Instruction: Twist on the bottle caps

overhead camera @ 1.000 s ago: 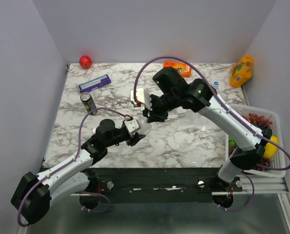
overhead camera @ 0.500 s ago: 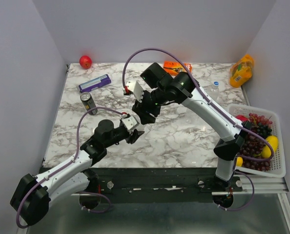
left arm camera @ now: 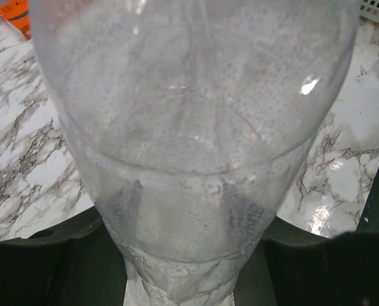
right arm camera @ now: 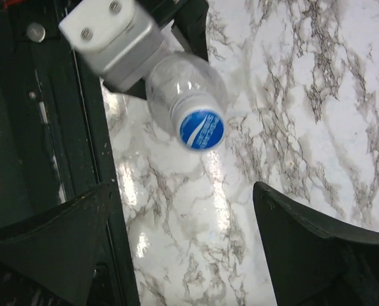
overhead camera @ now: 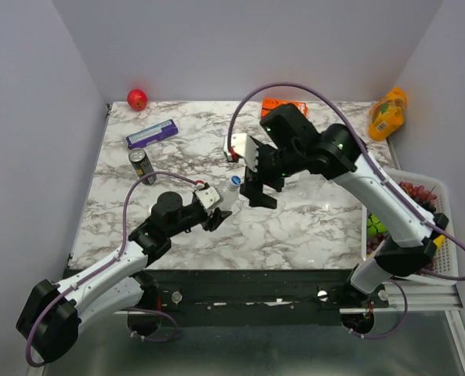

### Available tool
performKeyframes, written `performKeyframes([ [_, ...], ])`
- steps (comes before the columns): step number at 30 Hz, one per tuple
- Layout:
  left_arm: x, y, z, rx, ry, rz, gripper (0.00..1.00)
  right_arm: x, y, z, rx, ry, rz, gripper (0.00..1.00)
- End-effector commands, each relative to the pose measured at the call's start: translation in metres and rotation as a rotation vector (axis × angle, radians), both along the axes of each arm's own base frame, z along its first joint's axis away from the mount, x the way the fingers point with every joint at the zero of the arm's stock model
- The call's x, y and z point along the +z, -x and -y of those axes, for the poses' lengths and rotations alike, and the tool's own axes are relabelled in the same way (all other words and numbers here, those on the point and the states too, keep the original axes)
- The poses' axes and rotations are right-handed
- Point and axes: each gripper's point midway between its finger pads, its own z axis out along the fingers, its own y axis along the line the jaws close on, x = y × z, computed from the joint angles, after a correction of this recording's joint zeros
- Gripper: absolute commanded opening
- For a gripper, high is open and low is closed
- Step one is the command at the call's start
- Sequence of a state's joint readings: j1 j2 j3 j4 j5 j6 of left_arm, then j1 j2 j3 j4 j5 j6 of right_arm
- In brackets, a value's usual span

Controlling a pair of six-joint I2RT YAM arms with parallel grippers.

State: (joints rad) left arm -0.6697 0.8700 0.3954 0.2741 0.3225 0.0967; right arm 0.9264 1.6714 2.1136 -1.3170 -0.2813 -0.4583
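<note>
I am clenching my left pincer (overhead camera: 218, 214) on the bottle (left arm camera: 196, 159), a little toward the near edge from the bench's middle. The bottle cap (right arm camera: 201, 129) is sitting on its neck. My right pincer (overhead camera: 261, 196) is hanging spread wide above it, clear of the cap.

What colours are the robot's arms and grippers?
The left arm and right arm are white tubes with chunky black joints. A purple cable loops along each. The left gripper and right gripper are black.
</note>
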Motion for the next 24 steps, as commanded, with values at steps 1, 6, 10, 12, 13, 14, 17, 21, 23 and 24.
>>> performKeyframes([
  [1,0.012,0.007,0.008,-0.068,0.005,0.027,0.0,0.009,0.0,0.015,0.096,-0.035,0.149,1.0],
  [6,0.013,0.016,0.013,-0.146,-0.016,0.041,0.0,0.015,-0.011,-0.002,0.158,-0.078,0.223,1.0],
  [10,0.012,0.018,0.014,-0.171,-0.033,0.038,0.0,0.024,-0.004,-0.018,0.257,-0.133,0.221,1.0],
  [12,0.014,0.019,0.015,-0.181,-0.034,0.043,0.0,0.026,0.003,-0.024,0.317,-0.156,0.206,0.99],
  [13,0.013,0.019,0.016,-0.186,-0.037,0.041,0.0,0.025,0.006,-0.026,0.337,-0.162,0.198,0.99],
  [14,0.015,0.02,0.016,-0.192,-0.034,0.04,0.0,0.023,0.007,-0.028,0.359,-0.161,0.194,0.99],
  [17,0.016,0.02,0.017,-0.19,-0.028,0.033,0.0,0.018,0.016,-0.027,0.406,-0.155,0.167,0.99],
  [21,0.024,0.018,0.018,-0.172,0.019,-0.007,0.0,0.005,0.023,-0.021,0.448,-0.128,0.142,0.99],
  [23,0.029,0.018,0.019,-0.164,0.048,-0.024,0.0,0.004,0.023,-0.018,0.436,-0.122,0.15,1.0],
  [24,0.031,0.017,0.019,-0.161,0.058,-0.027,0.0,0.004,0.022,-0.018,0.433,-0.122,0.159,1.0],
])
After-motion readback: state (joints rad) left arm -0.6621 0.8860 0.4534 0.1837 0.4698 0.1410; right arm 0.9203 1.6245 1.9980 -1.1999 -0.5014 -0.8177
